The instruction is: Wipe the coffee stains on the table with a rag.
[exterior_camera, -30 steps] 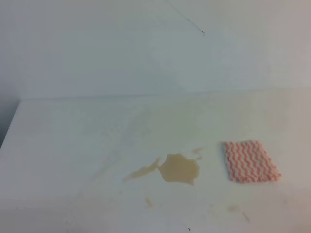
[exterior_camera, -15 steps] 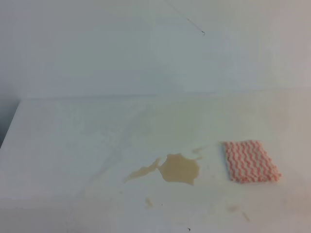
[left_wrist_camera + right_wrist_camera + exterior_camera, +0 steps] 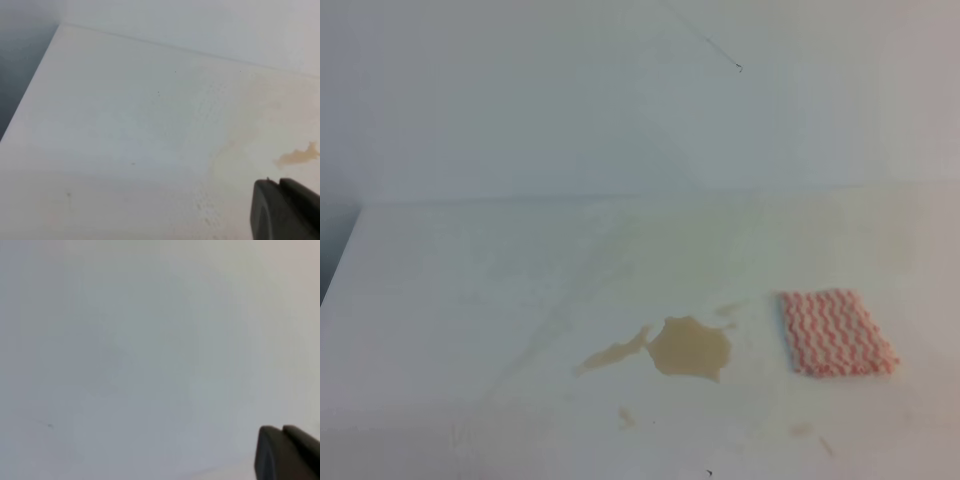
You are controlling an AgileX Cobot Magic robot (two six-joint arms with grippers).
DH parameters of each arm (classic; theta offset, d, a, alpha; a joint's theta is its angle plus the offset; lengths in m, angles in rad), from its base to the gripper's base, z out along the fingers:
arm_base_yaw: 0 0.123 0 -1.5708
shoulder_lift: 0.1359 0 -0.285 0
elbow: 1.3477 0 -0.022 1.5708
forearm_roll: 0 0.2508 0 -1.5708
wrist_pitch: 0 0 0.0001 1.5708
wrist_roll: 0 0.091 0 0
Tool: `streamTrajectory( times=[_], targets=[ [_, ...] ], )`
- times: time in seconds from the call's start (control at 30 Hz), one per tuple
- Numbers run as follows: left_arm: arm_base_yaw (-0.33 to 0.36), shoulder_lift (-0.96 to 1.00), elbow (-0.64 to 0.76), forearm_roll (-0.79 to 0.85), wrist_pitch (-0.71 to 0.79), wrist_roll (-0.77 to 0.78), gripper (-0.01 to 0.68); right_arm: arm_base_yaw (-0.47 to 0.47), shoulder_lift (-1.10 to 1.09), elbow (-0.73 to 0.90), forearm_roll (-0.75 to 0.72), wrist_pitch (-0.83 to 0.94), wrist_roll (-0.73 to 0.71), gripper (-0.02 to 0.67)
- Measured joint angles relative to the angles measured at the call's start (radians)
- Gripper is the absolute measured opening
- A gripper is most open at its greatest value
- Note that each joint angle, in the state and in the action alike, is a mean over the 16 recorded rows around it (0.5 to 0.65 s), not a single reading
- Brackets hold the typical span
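The coffee stains (image 3: 690, 348) lie on the white table (image 3: 470, 300) just right of centre: a tan puddle with a thin tail running left, plus tiny droplets (image 3: 625, 416) in front. To the puddle's right the pink-and-white zigzag rag (image 3: 837, 332) lies flat, a short gap away. Neither gripper shows in the exterior high view. In the left wrist view my left gripper (image 3: 279, 182) sits at the bottom right, its dark fingers pressed together and holding nothing, with a stain patch (image 3: 298, 156) beyond it. The right wrist view shows my right gripper (image 3: 281, 429) shut and empty against a blank white surface.
The table's left edge (image 3: 342, 262) drops off to a dark gap. A plain white wall (image 3: 620, 100) rises behind the table's back edge. Faint dried smears (image 3: 650, 250) mark the surface behind the puddle.
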Motion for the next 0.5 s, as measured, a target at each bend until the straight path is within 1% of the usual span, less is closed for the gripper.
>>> streamTrajectory(
  times=[0.1, 0.23, 0.5],
  targets=[
    [0.0, 0.0, 0.0, 0.0, 0.0, 0.0, -0.001, 0.0, 0.044, -0.037, 0.019, 0.037, 0.013, -0.004],
    [0.0, 0.0, 0.0, 0.0, 0.0, 0.0, -0.001, 0.0, 0.141, -0.114, 0.028, 0.133, 0.017, -0.004],
    [0.0, 0.0, 0.0, 0.0, -0.001, 0.0, -0.001, 0.0, 0.448, -0.329, 0.039, 0.339, 0.018, -0.003]
  ],
)
